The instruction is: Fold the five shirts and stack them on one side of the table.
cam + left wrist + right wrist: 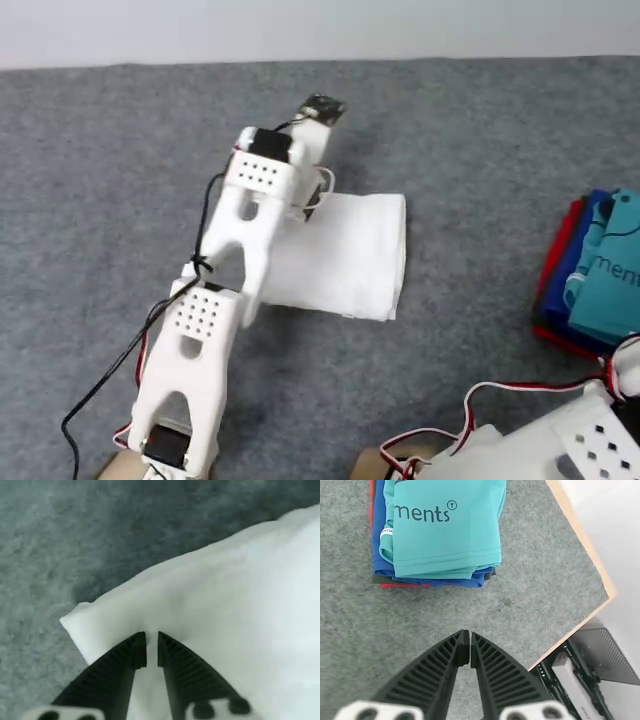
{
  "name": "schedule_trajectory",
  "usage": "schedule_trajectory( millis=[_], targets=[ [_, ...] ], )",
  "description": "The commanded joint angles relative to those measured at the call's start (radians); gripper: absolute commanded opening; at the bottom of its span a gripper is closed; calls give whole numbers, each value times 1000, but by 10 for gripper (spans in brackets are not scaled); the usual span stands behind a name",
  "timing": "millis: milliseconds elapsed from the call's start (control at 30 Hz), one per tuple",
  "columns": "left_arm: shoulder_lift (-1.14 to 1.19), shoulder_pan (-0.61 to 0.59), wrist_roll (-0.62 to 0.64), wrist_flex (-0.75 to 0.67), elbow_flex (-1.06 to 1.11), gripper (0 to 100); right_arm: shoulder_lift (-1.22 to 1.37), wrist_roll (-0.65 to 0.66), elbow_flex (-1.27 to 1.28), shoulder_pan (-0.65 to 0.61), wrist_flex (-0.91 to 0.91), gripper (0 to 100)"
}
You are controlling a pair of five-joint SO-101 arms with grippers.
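A folded white shirt point(345, 255) lies in the middle of the grey mat. My left gripper point(152, 652) is down on its far left corner, the fingers nearly shut with just a small gap between them. In the high view that gripper point(310, 200) sits at the shirt's upper left edge. A stack of folded shirts point(590, 270) lies at the right side, a teal shirt point(445, 525) on top, with blue and red ones under it. My right gripper point(470, 647) hangs shut and empty over bare mat just short of the stack.
The table's wooden edge point(580, 535) runs close beside the stack, with floor and equipment past it. The right arm's white body point(560, 440) fills the near right corner. Grey mat point(480, 150) lies bare between the white shirt and the stack.
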Motion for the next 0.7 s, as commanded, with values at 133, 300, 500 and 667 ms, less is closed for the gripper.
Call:
schedule_trajectory(
  millis=[133, 300, 500, 667],
  targets=[
    [-11, -38, -17, 23, -67, 42, -10, 21, -5, -8, 12, 10],
    [-11, -41, -14, 95, -202, 42, -10, 18, -5, -8, 13, 10],
    [-115, -43, -9, 94, -237, 43, -1, 15, -5, -41, 8, 12],
    [-279, -129, 17, 94, -136, 39, 1, -35, 54, -246, 13, 14]
  ],
)
